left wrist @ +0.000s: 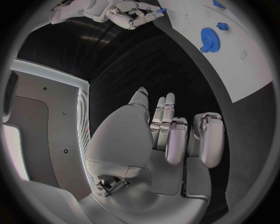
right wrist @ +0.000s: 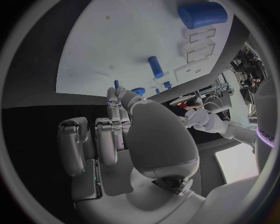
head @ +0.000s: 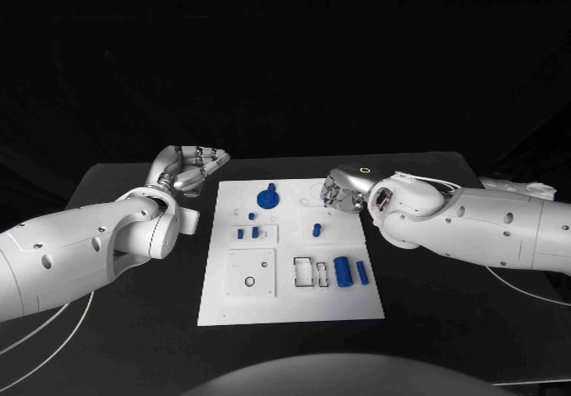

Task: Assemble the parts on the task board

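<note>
Head view: the task board (head: 226,309) lies between the 2 arms. The right hand (head: 342,191) hangs over the board's far right edge, fingers curled down toward it; what they hold, if anything, can't be told here. A short blue peg (head: 317,230) sits just inboard of those fingers, long axis running toward the robot, w/ a blue cylinder (head: 342,271) and a slimmer blue pin (head: 361,273) further back toward the body. The blue gear (head: 269,199) lies beyond the fingertips toward the left arm. The left hand (head: 191,169) is off the board, fingers loosely curled, holding nothing visible.

Left wrist view: the left hand (left wrist: 169,135) is empty, fingers apart & part bent, the gear (left wrist: 209,39) well ahead of them. The right hand (left wrist: 133,14) across the board seems to pinch a small blue part (left wrist: 161,10).

Right wrist view: the fingers (right wrist: 116,105) pinch a small blue bit at the tips; peg (right wrist: 156,66) just ahead on the board, cylinder (right wrist: 202,15) beyond.

Judgement: the right hand is nearer; the next move prob. seats its part.
</note>
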`<action>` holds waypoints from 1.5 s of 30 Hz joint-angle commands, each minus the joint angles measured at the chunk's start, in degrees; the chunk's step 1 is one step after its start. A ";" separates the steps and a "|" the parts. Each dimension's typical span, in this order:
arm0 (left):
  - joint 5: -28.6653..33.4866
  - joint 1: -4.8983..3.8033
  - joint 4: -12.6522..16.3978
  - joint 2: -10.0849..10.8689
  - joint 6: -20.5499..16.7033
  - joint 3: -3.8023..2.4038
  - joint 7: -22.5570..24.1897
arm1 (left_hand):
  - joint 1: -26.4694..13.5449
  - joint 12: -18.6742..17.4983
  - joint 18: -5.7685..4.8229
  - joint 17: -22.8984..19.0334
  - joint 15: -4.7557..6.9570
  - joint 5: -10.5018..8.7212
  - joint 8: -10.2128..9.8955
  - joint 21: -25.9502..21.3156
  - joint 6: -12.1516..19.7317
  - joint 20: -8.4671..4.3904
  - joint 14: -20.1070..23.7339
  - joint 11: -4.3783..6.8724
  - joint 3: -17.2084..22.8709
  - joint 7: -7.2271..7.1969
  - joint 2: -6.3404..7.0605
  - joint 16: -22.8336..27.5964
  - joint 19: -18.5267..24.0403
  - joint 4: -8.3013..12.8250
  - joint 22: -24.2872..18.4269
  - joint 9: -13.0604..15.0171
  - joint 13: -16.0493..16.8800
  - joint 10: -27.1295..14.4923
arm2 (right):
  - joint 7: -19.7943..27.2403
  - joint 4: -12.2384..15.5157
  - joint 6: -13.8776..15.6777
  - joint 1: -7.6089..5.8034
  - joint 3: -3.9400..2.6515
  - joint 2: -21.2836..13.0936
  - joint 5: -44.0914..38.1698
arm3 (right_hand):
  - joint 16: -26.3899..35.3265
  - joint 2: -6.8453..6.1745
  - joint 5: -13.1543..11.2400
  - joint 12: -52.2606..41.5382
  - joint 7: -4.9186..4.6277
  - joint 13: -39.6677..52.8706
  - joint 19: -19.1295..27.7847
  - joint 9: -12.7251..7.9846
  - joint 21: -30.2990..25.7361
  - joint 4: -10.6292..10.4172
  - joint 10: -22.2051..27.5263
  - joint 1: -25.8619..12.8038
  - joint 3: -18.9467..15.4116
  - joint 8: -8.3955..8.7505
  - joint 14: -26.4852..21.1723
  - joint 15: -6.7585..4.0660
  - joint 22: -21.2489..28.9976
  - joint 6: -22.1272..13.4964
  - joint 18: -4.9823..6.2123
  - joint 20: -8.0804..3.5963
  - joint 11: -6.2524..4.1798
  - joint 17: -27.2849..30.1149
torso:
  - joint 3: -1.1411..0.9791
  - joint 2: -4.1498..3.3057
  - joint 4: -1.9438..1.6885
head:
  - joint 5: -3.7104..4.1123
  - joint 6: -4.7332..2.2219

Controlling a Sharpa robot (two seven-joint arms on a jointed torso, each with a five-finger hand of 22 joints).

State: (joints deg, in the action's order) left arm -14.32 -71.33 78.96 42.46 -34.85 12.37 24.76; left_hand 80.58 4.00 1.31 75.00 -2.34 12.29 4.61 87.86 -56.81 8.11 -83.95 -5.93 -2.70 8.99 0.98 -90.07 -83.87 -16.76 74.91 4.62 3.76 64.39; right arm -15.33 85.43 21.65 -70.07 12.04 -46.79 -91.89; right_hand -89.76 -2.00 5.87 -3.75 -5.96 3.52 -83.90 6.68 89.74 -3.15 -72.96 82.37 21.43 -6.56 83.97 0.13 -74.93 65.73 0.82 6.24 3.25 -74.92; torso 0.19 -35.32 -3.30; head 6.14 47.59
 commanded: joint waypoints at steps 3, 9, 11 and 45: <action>0.18 -0.02 -0.12 -0.24 0.23 -0.04 0.24 | 0.06 0.03 -0.65 15.00 0.36 0.35 0.25 -0.30 -0.21 -0.05 -6.05 0.20 -0.29 -0.19 -0.40 0.07 -4.18 0.01 14.18 0.10 0.09 0.08 | 0.44 1.47 1.15 -0.93 -0.05 -0.50 -0.08 | -0.24 0.19 0.11 0.26 -0.62 -0.10 -6.10 0.92 0.26 0.18 -0.12 -0.10 -0.27 0.08 6.03 0.33 -15.07 0.15 -0.82 0.24 0.37 -15.08 | 0.00 0.01 0.00 | -0.03 -0.06; 0.18 -0.02 -0.26 -0.40 0.23 -0.03 0.26 | 0.06 0.03 -0.63 15.00 0.36 0.34 0.25 -0.36 -0.22 -0.05 -6.05 0.21 -0.32 -0.20 -0.43 0.07 -4.13 0.01 14.15 0.10 0.09 0.10 | 0.67 3.46 1.42 -2.02 -0.06 -1.07 0.34 | -0.24 0.18 0.10 0.29 -0.72 -0.10 -6.10 0.91 0.26 0.21 0.01 -0.06 -0.28 0.17 6.03 0.42 -15.07 0.05 -0.82 0.31 0.47 -15.08 | 0.03 0.01 -0.04 | -0.07 -0.02; 0.18 -0.02 -0.33 -0.48 0.24 -0.03 0.27 | 0.06 0.03 -0.63 15.00 0.36 0.34 0.25 -0.36 -0.22 -0.05 -6.05 0.21 -0.32 -0.20 -0.43 0.07 -4.13 0.01 14.15 0.10 0.09 0.10 | 0.87 4.32 1.60 -2.41 -0.06 -1.18 0.64 | -0.24 0.18 0.11 0.29 -0.76 -0.10 -6.10 0.90 0.26 0.20 0.04 -0.06 -0.28 0.20 6.03 0.44 -15.07 0.03 -0.82 0.33 0.50 -15.08 | 0.01 0.01 -0.05 | -0.15 0.01; 0.15 0.03 -1.00 -0.71 0.11 -0.02 0.47 | 0.09 0.03 -0.62 15.00 0.37 0.34 0.25 -0.40 -0.23 -0.06 -6.05 0.22 -0.40 -0.21 -0.51 0.07 -4.10 0.01 14.14 0.10 0.09 0.12 | 6.57 10.91 1.03 -0.69 -0.09 3.90 2.96 | -0.24 0.30 0.48 0.34 -1.68 -0.11 -6.10 0.85 0.26 0.47 0.79 0.45 -0.10 0.80 6.03 1.15 -15.07 -0.49 -0.82 0.93 1.31 -15.08 | 0.01 -0.05 0.03 | -3.65 2.41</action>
State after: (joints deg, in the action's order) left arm -14.31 -71.30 77.81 41.79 -34.85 12.38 24.77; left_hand 80.58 4.00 1.31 75.00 -2.34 12.29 4.61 87.86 -56.81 8.11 -83.95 -5.92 -2.69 8.99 0.98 -90.07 -83.87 -16.75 74.91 4.65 3.75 64.39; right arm -10.73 96.46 22.56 -70.98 11.95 -43.07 -88.61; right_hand -89.77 -2.21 6.35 -3.75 -7.55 3.49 -83.92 7.59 89.74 -3.00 -72.33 82.59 21.26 -5.95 83.92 0.93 -74.91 65.57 0.83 6.71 4.27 -74.91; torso 0.23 -35.34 -3.32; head 3.01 49.87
